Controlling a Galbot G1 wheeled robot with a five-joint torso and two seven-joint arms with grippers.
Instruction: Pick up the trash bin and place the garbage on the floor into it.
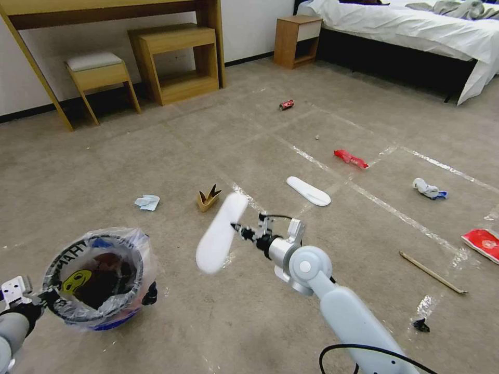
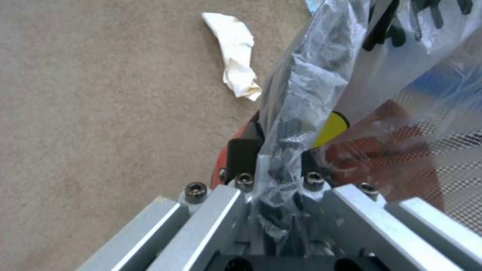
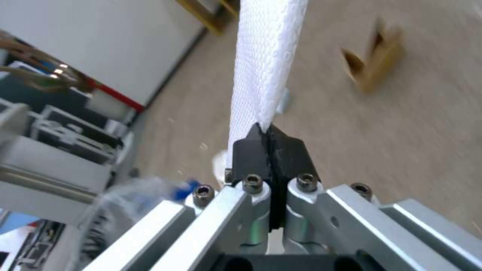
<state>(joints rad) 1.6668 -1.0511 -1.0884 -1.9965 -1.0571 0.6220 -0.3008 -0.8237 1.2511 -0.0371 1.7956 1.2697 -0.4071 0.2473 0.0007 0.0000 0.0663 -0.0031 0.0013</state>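
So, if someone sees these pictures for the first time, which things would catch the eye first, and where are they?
First, the white slipper in mid-air at the centre, pinched at its edge by the right end effector. Next, the trash bin with its crinkly bag at the lower left, its rim clamped by the left end effector. Beyond lie a second slipper and a red wrapper on the taped carpet.

I am in a bedroom: a bed (image 1: pixel 416 36) with white sheets, a wooden desk (image 1: pixel 109 13), a stool (image 1: pixel 99 72) and carpet (image 1: pixel 156 150).
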